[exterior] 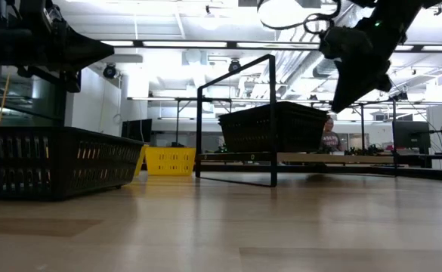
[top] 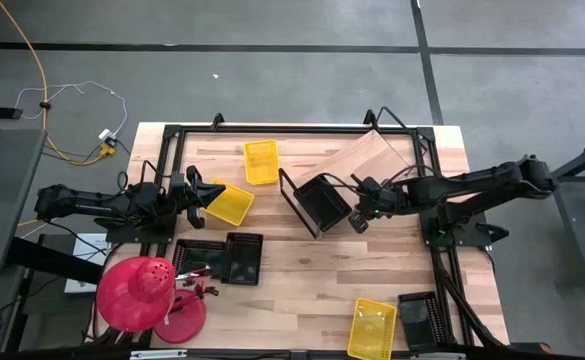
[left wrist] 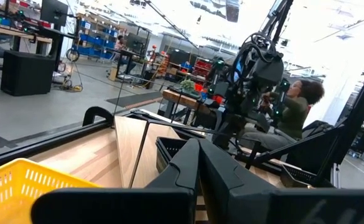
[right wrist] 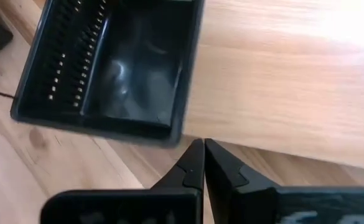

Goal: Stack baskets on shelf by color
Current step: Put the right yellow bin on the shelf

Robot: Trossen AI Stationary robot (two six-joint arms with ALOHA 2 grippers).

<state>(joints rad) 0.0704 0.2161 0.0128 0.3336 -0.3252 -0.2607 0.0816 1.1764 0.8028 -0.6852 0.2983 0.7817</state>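
black basket [top: 324, 201] on shelf [top: 372, 160], apparently partly hidden by frame.

Your right claw [right wrist: 203, 163] hangs with its fingers pressed together, empty, just off the corner of a black basket [right wrist: 119, 68] that sits on the light wooden shelf [right wrist: 281, 93].

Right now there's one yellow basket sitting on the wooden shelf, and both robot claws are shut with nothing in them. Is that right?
Not quite. The basket on the shelf is black, not yellow; the high view shows it. The rest holds: the left gripper and the right gripper are both shut and empty.
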